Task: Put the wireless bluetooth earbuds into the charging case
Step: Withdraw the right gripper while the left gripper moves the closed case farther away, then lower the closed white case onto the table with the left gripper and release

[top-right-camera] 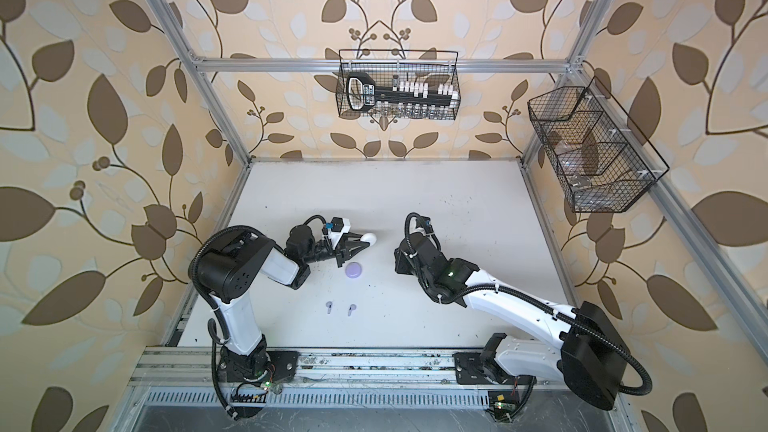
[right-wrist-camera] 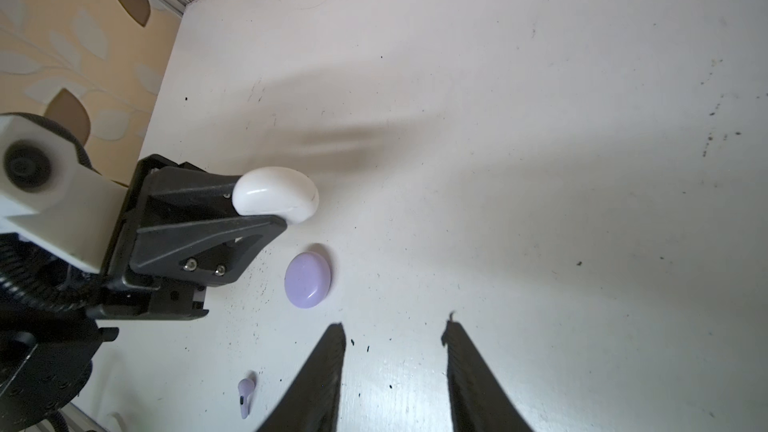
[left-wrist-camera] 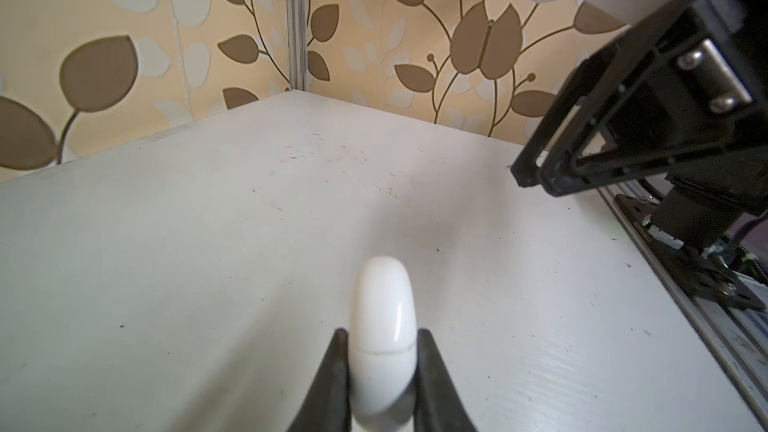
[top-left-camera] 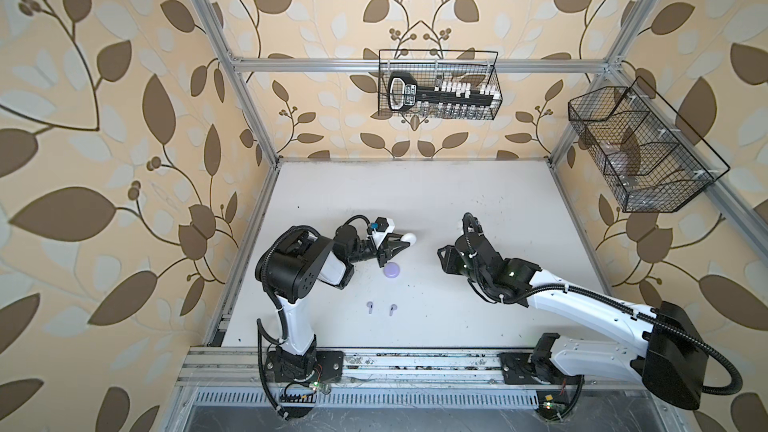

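The left gripper [top-left-camera: 400, 243] was clamped on the closed white charging case [top-left-camera: 409, 238]. The right gripper [right-wrist-camera: 395, 328] was empty, its fingers apart. The shut lavender case [top-left-camera: 392, 270] lay just beside the left fingers [right-wrist-camera: 216, 234]. Two lavender earbuds [top-left-camera: 370, 306] lay farther off, not yet inserted.

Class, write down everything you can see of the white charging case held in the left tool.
The white charging case is a smooth, glossy, rounded pebble, plastic by its look, with a thin seam running round it and its lid shut. It stands on edge, its broad faces clamped between the black jaws of the left tool, its rounded end jutting past the tips. It is held clear of the table below.
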`<state>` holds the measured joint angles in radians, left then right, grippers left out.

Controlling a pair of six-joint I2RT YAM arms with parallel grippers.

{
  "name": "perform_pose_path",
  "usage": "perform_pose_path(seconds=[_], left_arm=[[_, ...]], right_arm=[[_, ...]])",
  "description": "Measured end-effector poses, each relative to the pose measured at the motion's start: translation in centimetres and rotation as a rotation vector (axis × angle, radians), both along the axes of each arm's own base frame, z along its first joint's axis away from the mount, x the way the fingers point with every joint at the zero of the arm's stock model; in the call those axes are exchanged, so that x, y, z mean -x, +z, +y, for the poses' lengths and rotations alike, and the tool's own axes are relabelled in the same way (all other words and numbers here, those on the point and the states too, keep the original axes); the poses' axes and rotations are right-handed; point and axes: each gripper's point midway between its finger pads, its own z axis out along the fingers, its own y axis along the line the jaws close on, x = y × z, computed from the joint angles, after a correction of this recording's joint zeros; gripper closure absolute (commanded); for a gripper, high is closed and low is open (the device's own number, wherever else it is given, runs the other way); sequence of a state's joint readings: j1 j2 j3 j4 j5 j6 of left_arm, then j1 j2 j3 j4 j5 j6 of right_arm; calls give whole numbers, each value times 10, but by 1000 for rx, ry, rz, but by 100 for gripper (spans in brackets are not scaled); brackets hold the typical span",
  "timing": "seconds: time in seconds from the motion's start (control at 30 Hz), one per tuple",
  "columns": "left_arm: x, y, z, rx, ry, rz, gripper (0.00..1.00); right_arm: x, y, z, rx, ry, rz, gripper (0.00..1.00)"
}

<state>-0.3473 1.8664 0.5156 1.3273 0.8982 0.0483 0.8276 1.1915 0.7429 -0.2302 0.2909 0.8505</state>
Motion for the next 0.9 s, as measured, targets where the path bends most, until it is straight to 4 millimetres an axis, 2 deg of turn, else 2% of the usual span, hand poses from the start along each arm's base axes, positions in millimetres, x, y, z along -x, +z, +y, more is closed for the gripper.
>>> perform_pose_path(seconds=[0.27,0.47,0.6,0.7,0.9], left_arm=[[-13,0,-11,-48,-4,169,100],[-28,17,-46,-183,-54,330,100],[-29,28,-58,-242,-86,427,100],[-31,19,-63,-284,-95,507,100],[-29,-19,-71,-356,-107,722,100]], right_arm=[[6,-6,-9,2,-26,0,59],[10,-6,-16,-6,-45,-5,59],[12,-3,-20,-19,-59,-15,59],[15,-4,-23,-28,-71,-18,60],[28,-7,-39,-51,-103,-25,60]])
